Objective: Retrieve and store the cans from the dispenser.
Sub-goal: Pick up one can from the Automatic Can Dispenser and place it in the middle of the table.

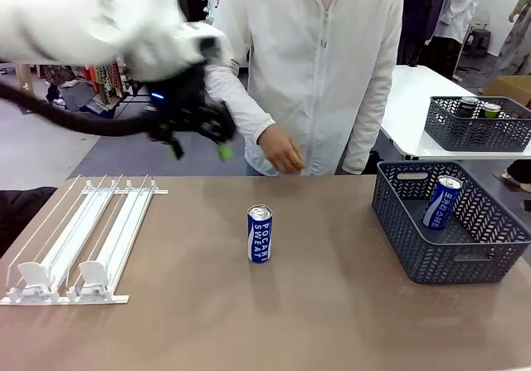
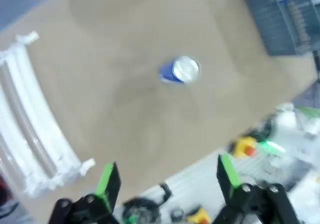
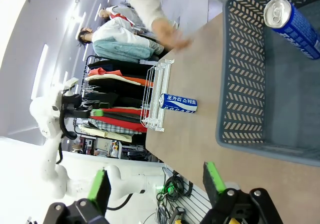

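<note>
One blue Pocari Sweat can (image 1: 260,233) stands upright in the middle of the table, seen from above as a can (image 2: 180,70) in the left wrist view and as a can (image 3: 178,102) in the right wrist view. My left gripper (image 1: 201,143) hangs high above the table, left of and behind that can, open and empty (image 2: 167,176). The white wire dispenser (image 1: 83,238) lies at the left with both lanes empty. A second blue can (image 1: 443,202) leans inside the grey basket (image 1: 489,259). My right gripper (image 3: 155,184) is open beside the basket (image 3: 240,83).
A person in a white shirt stands at the far edge, one hand (image 1: 280,151) just above the table behind the can. A second grey basket (image 1: 477,130) with cans sits on a white table at the back right.
</note>
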Motion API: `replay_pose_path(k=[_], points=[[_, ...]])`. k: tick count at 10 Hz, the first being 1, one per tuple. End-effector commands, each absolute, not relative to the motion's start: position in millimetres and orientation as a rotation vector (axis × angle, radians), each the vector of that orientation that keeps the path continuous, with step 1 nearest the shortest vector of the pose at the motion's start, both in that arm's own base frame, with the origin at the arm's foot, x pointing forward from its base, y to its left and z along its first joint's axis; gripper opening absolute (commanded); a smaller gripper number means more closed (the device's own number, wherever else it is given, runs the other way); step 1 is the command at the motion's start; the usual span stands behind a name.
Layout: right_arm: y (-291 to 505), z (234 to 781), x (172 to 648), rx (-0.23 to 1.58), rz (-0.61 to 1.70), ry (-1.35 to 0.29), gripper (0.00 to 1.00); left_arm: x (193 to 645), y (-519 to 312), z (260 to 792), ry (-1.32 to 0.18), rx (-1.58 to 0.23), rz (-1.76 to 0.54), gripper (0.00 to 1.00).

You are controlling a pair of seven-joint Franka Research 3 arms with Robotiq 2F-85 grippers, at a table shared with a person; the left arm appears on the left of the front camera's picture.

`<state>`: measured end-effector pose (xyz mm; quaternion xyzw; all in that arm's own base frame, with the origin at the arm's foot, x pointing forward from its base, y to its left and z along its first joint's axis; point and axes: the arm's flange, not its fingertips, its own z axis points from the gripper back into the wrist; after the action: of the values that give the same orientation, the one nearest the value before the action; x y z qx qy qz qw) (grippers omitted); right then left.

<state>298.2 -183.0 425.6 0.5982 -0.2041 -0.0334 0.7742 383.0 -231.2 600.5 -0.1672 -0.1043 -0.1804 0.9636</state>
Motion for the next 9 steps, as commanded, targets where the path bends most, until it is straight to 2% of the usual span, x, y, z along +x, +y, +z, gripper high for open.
replay_pose_path(k=[1, 3, 5, 7, 8, 9], points=[[-185, 428, 298, 1.294, -0.052, -0.444, 1.00, 355, -99, 603, -0.173, -0.572, -0.294, 1.00], [-185, 428, 298, 1.294, -0.052, -0.444, 1.00, 331, 5, 599, -0.224, -0.753, -0.127, 1.00], [-185, 428, 298, 1.294, -0.052, -0.444, 1.00, 303, 84, 568, -0.227, -1.030, -0.150, 1.00], [-185, 428, 298, 1.294, -0.052, -0.444, 1.00, 291, 125, 531, -0.235, -1.225, -0.134, 1.00], [-185, 428, 298, 1.294, -0.052, -0.444, 1.00, 294, 131, 511, -0.191, -1.265, -0.173, 1.00], [-185, 428, 298, 1.294, -0.052, -0.444, 1.00, 302, 127, 496, -0.115, -1.168, -0.161, 1.00]])
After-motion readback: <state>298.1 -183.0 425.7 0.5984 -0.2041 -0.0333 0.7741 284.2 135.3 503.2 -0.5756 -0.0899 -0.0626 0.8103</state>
